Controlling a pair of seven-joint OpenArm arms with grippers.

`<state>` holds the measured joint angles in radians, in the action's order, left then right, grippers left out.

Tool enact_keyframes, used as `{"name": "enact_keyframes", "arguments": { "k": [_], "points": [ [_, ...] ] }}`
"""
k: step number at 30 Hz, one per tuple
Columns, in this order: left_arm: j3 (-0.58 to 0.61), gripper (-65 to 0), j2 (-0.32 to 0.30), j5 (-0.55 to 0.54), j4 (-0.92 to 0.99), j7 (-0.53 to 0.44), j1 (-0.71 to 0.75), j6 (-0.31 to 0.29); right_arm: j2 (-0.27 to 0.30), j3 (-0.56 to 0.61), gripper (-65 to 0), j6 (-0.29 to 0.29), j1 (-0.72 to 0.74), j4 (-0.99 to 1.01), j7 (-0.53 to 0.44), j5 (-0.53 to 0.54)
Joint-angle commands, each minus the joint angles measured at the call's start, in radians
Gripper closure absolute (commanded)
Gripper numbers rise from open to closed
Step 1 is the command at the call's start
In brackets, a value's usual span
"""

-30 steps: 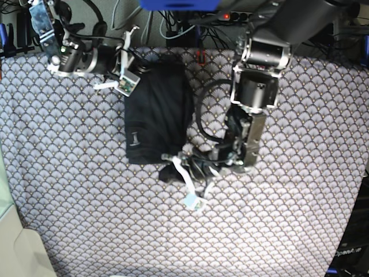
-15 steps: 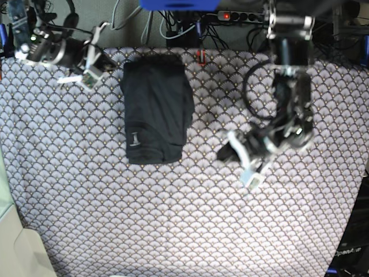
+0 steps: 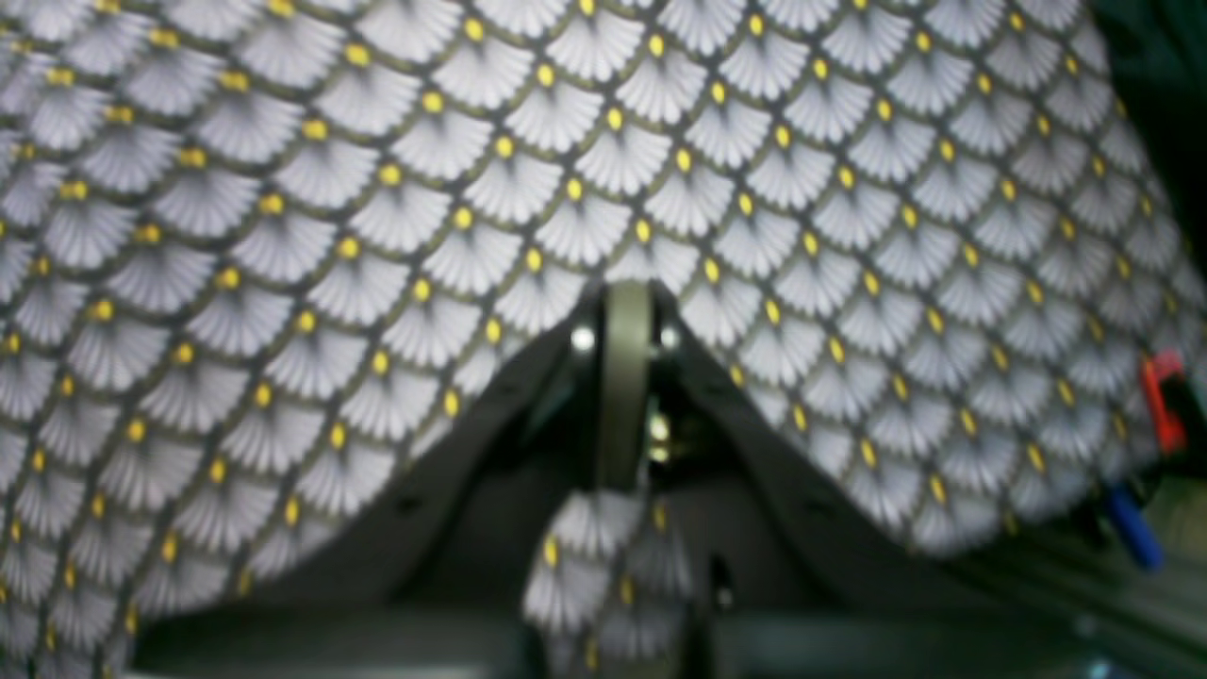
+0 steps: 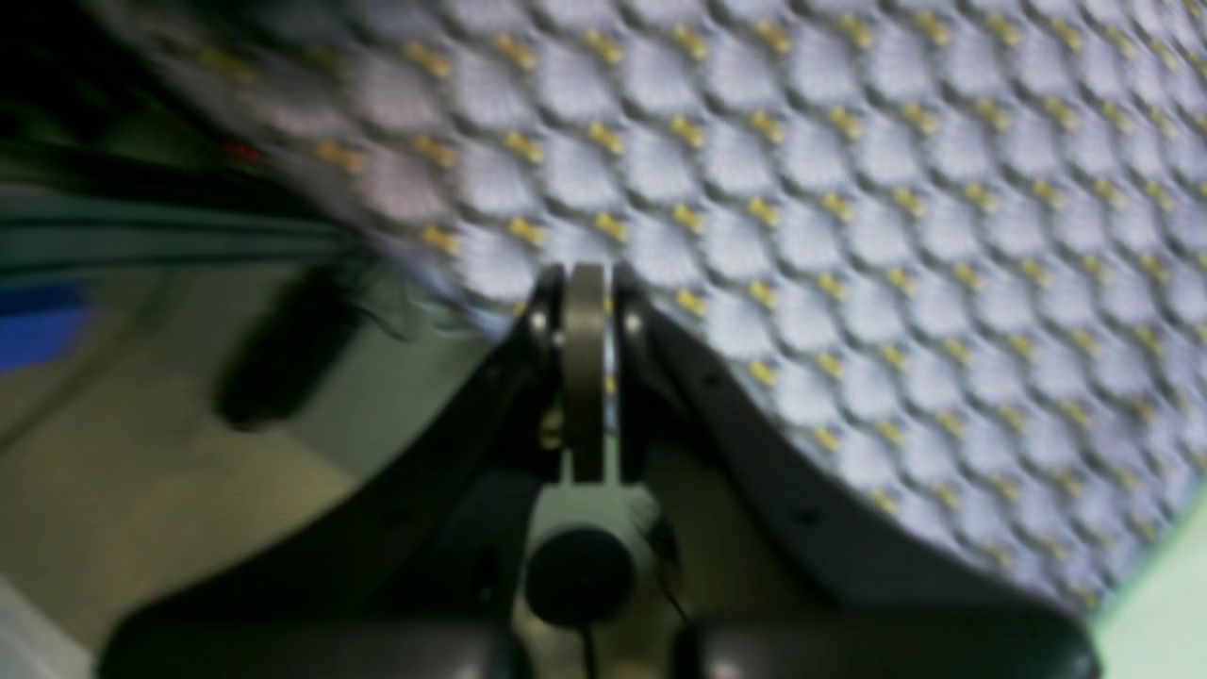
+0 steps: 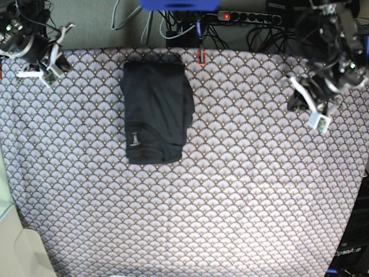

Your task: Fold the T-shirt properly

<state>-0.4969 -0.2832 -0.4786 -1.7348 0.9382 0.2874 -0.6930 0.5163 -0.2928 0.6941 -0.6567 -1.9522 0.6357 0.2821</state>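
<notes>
The black T-shirt (image 5: pixel 155 112) lies folded into a narrow upright rectangle on the scale-patterned cloth, left of centre at the back, with a small white tag near its lower left. Neither gripper touches it. My left gripper (image 5: pixel 305 107) hovers at the table's right edge, far from the shirt. In the left wrist view the left gripper (image 3: pixel 624 306) has its fingers pressed together, with only cloth beyond them. My right gripper (image 5: pixel 47 66) is at the back left corner. In the right wrist view the right gripper (image 4: pixel 585 283) is shut and empty.
The patterned tablecloth (image 5: pixel 230 190) covers the whole table. A power strip (image 5: pixel 242 16) and cables run along the back edge. A small red clip (image 5: pixel 200 56) sits at the back edge beside the shirt's top right corner. Pale furniture (image 5: pixel 23 254) stands at the lower left.
Both arms have pulled away from the shirt: the left arm swung from the shirt's lower edge to the right table edge, and the right arm retreated to the back left corner. The shirt stays folded.
</notes>
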Motion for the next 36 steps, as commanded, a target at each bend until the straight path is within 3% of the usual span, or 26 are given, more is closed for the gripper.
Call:
{"name": "enact_keyframes", "arguments": {
  "k": [1, 6, 14, 17, 26, 31, 36],
  "points": [
    [-0.019, -0.6, -0.017, -0.004, -0.032, -0.009, 0.031, -0.005, -0.003, -0.036, 0.0, 0.004, -0.004, -0.014, -0.017, -0.013],
    [-0.049, -0.6, -0.026, -0.004, -0.084, -0.011, 0.148, -0.005, -0.08, -0.165, 0.0, 0.004, -0.005, -0.008, -0.02, -0.133],
    [-0.049, -0.5, -0.026, -0.002, -0.092, -0.005, 0.186, -0.005, -0.084, -0.179, 0.0, 0.004, -0.016, -0.006, -0.017, -0.131],
    [-0.049, -0.5, -0.026, -0.002, -0.092, -0.009, 0.197, -0.005, -0.114, -0.182, 0.0, 0.004, -0.016, -0.006, -0.018, -0.133],
    [-0.049, -0.5, -0.027, 0.024, -0.087, -0.012, 0.247, -0.005, -0.137, -0.297, 0.0, 0.004, -0.008, 0.072, -0.023, -0.134],
    [-0.047, -0.5, 0.02, 0.211, -0.093, -0.018, 0.306, -0.005, -0.143, -0.369, 0.0, 0.004, -0.062, 0.184, -0.156, -0.134],
    [-0.041, -0.5, 0.091, 0.327, -0.098, -0.135, 0.398, -0.005, -0.193, -0.412, 0.0, 0.004, -0.139, 0.294, -0.317, -0.134]
  ]
}}
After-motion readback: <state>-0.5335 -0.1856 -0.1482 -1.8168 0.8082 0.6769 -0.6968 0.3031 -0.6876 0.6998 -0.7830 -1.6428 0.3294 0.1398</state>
